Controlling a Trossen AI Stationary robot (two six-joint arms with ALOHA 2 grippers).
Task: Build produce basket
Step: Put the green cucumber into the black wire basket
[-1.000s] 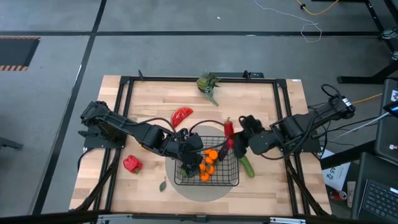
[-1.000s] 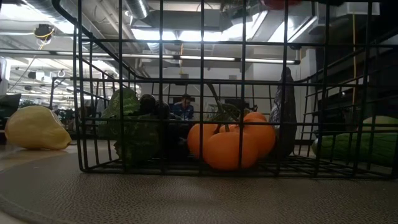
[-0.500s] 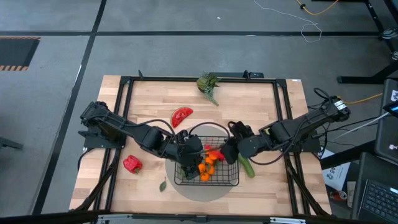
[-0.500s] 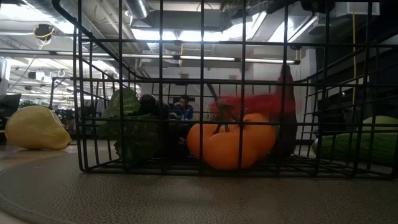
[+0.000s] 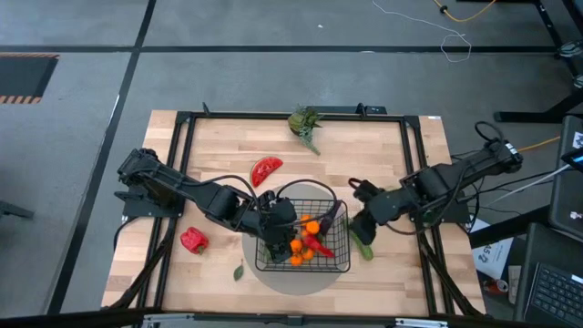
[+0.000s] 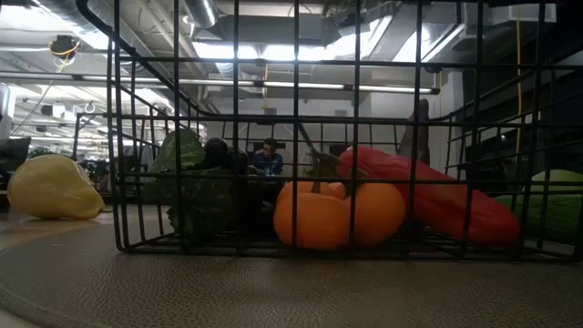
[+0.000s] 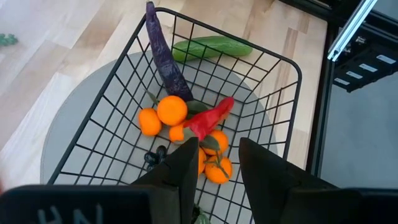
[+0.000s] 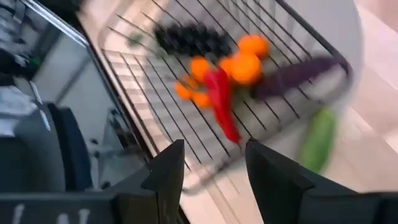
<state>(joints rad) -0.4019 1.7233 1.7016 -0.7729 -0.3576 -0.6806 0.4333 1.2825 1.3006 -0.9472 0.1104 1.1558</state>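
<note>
The black wire basket point(image 5: 303, 264) stands on a grey round mat. Inside it, a red chili point(image 5: 318, 244) lies slanting across the oranges point(image 7: 172, 111), next to dark grapes point(image 8: 186, 38) and a leafy green piece point(image 6: 187, 182). A purple eggplant point(image 5: 331, 217) leans against the basket's far right wall. My left gripper point(image 5: 281, 221) hangs open above the basket's left part, with nothing between its fingers. My right gripper point(image 5: 357, 219) is open and empty just right of the basket, above the green cucumber point(image 5: 362, 246), which lies on the table.
A watermelon slice point(image 5: 266, 169) lies beyond the basket. A red pepper point(image 5: 192, 240) lies to its left, and a leafy green piece point(image 5: 305, 123) sits near the far edge. A yellow fruit point(image 6: 53, 187) lies left of the basket. A black frame borders the table.
My right gripper carried the red chili from beside the basket's far right corner to above the basket, opened and let go. The chili fell and now lies across the oranges. The gripper has since drawn back toward the table's right edge.
</note>
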